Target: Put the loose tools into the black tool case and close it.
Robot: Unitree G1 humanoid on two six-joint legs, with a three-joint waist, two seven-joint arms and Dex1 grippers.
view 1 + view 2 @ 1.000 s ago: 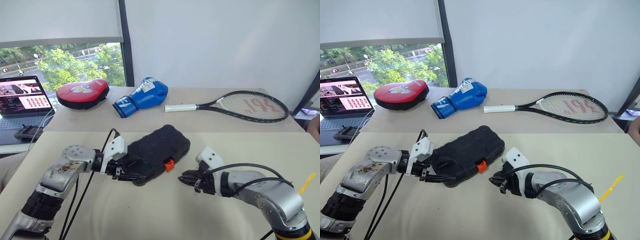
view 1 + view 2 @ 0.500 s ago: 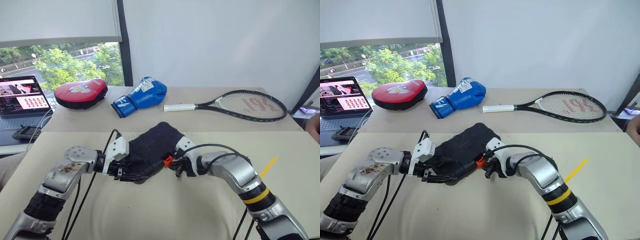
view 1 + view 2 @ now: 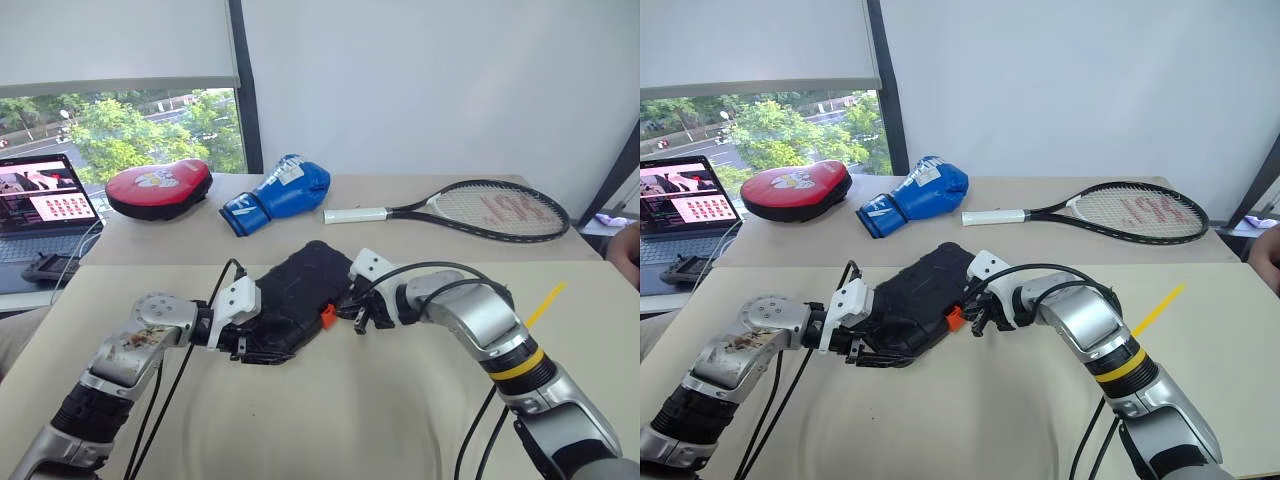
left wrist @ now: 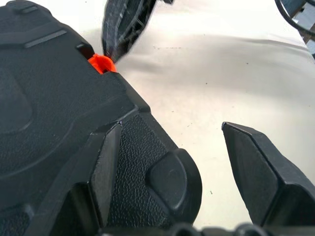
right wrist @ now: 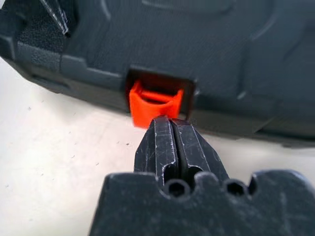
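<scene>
I see the black tool case (image 3: 300,300) lying closed on the near beige table (image 3: 330,420), between both arms. My right gripper (image 5: 172,129) has its fingers pressed together with nothing between them — the tips sit right at the orange latch (image 5: 155,104) on the case's front edge, touching or just short of it; I can't tell which. My left gripper (image 4: 170,147) stands wide, straddling the near corner of the case: one finger (image 4: 106,167) lies against the textured shell, the other (image 4: 253,164) is clear of it over bare table. On the far table: red pad (image 3: 158,188), blue boxing glove (image 3: 277,194), tennis racket (image 3: 470,210). Laptop (image 3: 40,205) at far left.
</scene>
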